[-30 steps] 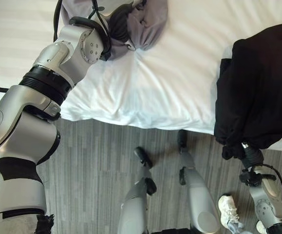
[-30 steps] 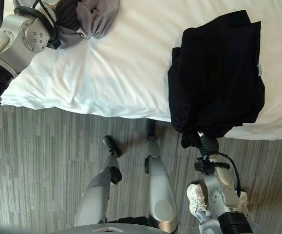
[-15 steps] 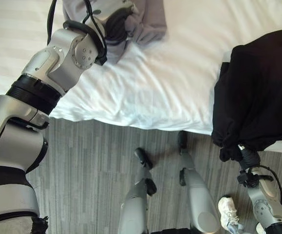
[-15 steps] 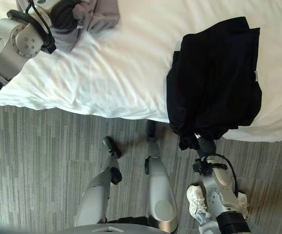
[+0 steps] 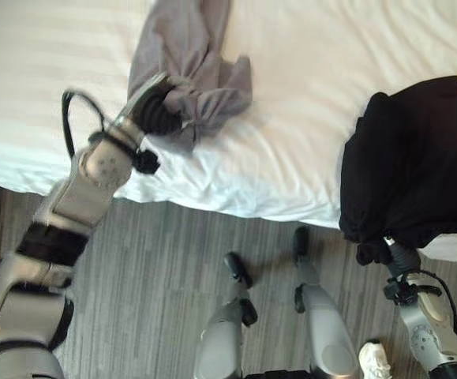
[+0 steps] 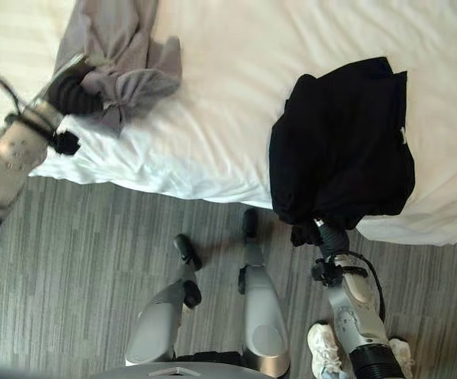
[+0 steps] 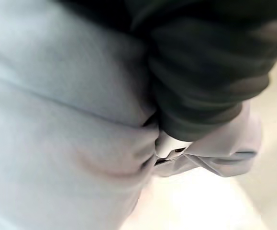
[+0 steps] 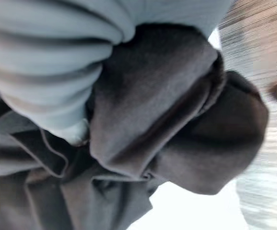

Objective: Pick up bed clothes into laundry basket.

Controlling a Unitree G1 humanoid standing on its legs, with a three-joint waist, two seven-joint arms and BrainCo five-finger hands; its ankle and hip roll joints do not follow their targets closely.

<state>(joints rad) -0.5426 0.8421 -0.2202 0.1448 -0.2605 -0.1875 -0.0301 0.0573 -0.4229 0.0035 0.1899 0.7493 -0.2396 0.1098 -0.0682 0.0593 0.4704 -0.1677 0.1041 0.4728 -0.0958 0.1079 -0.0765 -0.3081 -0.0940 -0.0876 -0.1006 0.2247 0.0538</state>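
Nearest, a white shoe [image 6: 324,347] stands on the floor [image 5: 157,276]. The right robot hand [image 6: 325,234] grips the near edge of the black garment [image 6: 342,146] at the bed [image 5: 307,95] edge; its fingertips are hidden. Farther, the left robot hand [image 5: 161,114] is curled round the grey garment [image 5: 189,63].

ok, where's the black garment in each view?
Left eye view: black garment at right, draped over the bed's edge.
Right eye view: right of centre.
Right wrist view: dark bunched cloth close up.
Left wrist view: grey cloth instead.
Shared landmark: the white bed.
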